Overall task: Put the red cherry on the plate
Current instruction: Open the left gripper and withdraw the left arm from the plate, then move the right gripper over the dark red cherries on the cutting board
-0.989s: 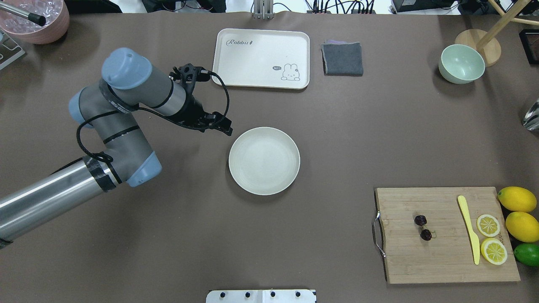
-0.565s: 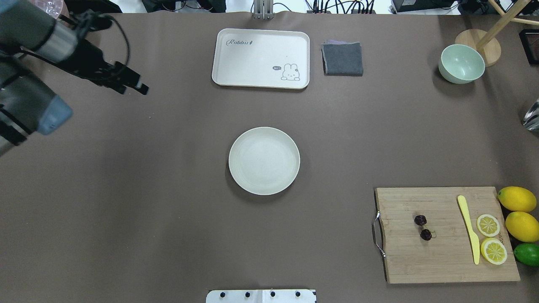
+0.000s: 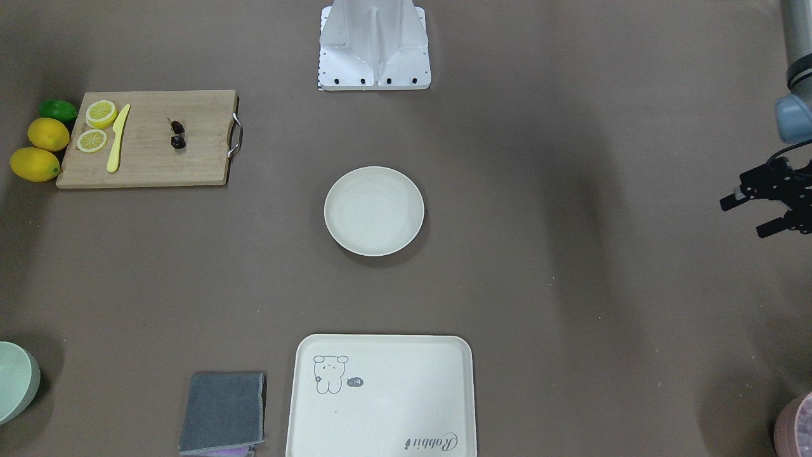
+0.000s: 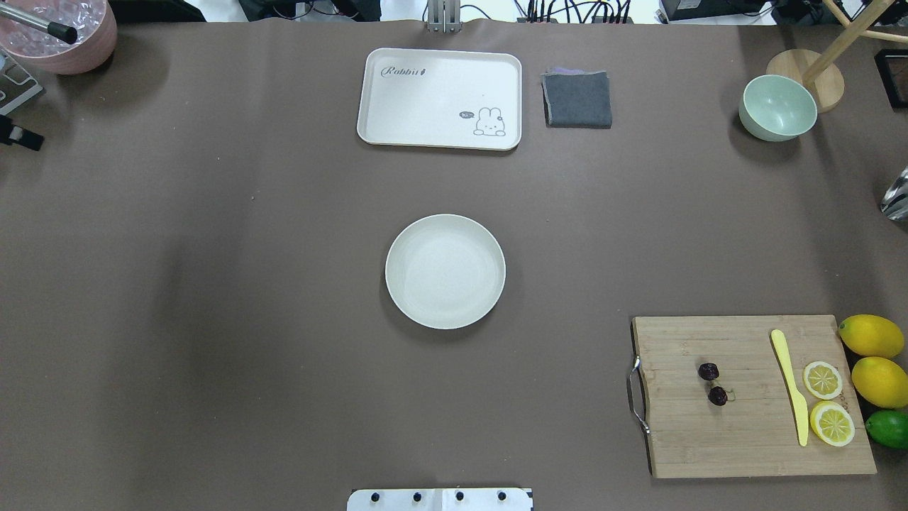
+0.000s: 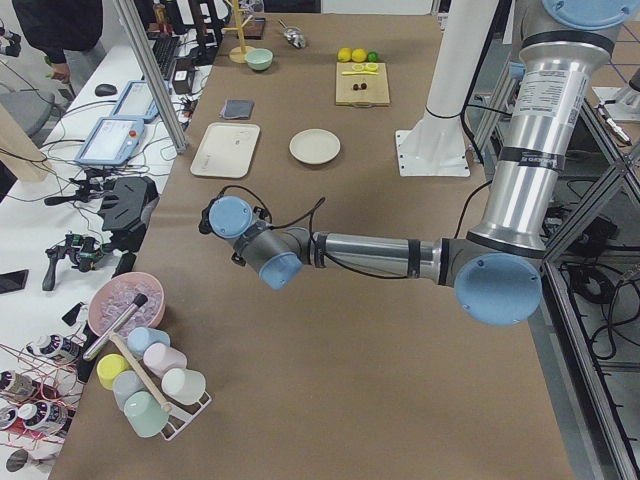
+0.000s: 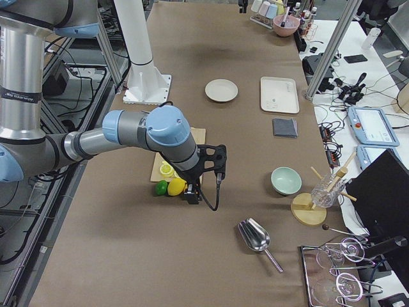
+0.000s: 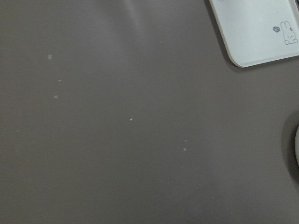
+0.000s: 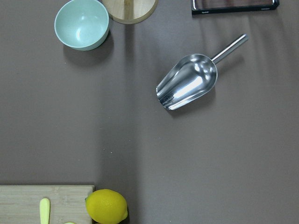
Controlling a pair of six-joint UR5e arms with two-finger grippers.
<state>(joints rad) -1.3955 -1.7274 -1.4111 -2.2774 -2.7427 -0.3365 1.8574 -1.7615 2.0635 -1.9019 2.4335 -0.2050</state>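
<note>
You'll find the red cherry on the cutting board, 4 o'clock from the plate overhead, pair lined 11-to-5; the right gripper, jaw state untellable, hovers by the lemons, far nearer than the left gripper, spread and empty.

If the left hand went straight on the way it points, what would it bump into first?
Probably just the bare brown table. The wrist view of the left hand shows only table straight ahead, the tray off to one side.
</note>
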